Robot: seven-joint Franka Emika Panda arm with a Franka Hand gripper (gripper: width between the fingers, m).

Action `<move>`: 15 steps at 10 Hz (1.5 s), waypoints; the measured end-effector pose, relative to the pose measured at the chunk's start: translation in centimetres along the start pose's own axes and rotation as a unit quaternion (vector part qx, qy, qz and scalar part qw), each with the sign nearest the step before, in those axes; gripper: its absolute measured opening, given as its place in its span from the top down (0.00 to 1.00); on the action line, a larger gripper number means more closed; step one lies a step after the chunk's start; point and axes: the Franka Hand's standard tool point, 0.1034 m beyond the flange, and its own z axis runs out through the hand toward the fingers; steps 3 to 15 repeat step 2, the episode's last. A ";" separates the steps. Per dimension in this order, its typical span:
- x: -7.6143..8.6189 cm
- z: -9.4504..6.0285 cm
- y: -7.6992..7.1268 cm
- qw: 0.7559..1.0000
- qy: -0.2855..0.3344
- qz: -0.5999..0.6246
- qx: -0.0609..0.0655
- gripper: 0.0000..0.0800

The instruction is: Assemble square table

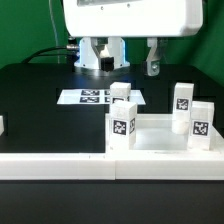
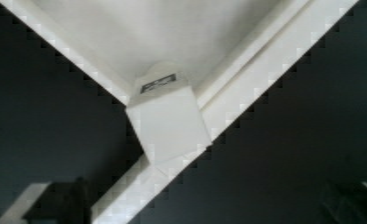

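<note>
The white square tabletop (image 1: 157, 140) lies at the front of the table, against the long white rail (image 1: 55, 165). Several short white legs with tags stand up from it: front left (image 1: 121, 127), front right (image 1: 202, 126), back right (image 1: 183, 97), back left (image 1: 120, 95). My gripper (image 1: 152, 62) hangs high above them, apart from every part. In the wrist view my gripper (image 2: 201, 205) is open and empty, its dark fingers (image 2: 38, 203) at the picture's edges. That view shows a white tabletop surface (image 2: 153, 30) and one tagged leg (image 2: 167, 120) far below.
The marker board (image 1: 92, 97) lies flat behind the tabletop, in front of the robot base (image 1: 100, 55). A small white part (image 1: 1, 125) shows at the exterior view's left edge. The table surface is black.
</note>
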 end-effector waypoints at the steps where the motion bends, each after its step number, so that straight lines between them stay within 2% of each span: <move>1: 0.0 0.1 0.0 1.000 0.000 0.000 0.000 0.19; 15: 0.0 0.1 0.0 1.000 0.000 0.000 -0.001 0.19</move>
